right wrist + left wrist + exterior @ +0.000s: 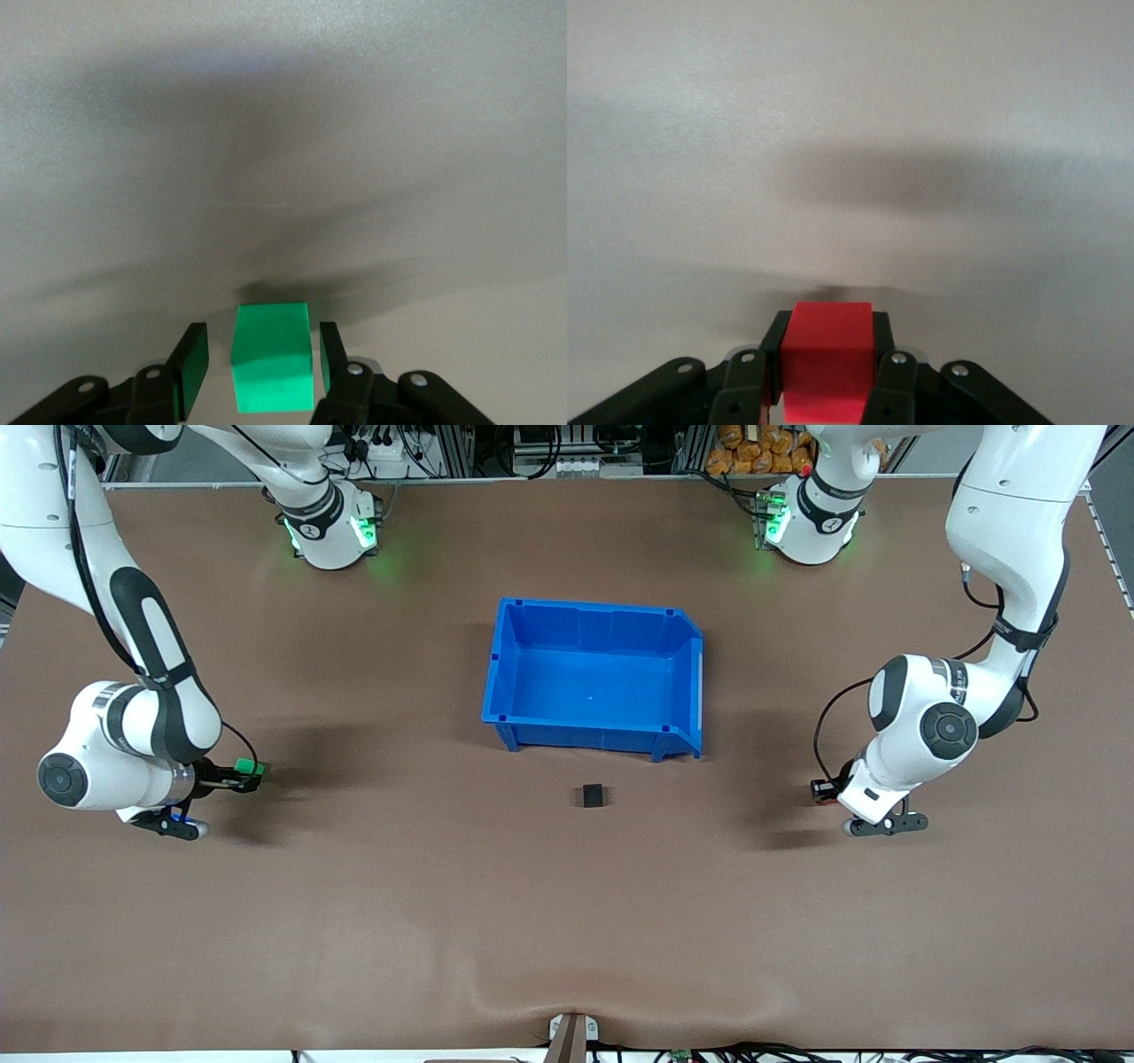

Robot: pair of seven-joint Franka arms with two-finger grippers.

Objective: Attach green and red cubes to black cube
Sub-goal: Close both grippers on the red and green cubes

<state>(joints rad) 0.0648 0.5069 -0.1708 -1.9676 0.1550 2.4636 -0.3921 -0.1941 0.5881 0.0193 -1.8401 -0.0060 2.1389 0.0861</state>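
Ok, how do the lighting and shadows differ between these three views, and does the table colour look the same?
Front view: even light, brown table, soft shadows beside both arms, green glow at the bases. Left wrist view: table washed pale grey, broad blurred shadow above the red cube. Right wrist view: same grey cast, dark smudgy shadows around the green cube.

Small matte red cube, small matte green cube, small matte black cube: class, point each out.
red cube (pixel 828 359), left wrist view, front face.
green cube (pixel 273 367), right wrist view, front face.
black cube (pixel 593 795), front view, top face.
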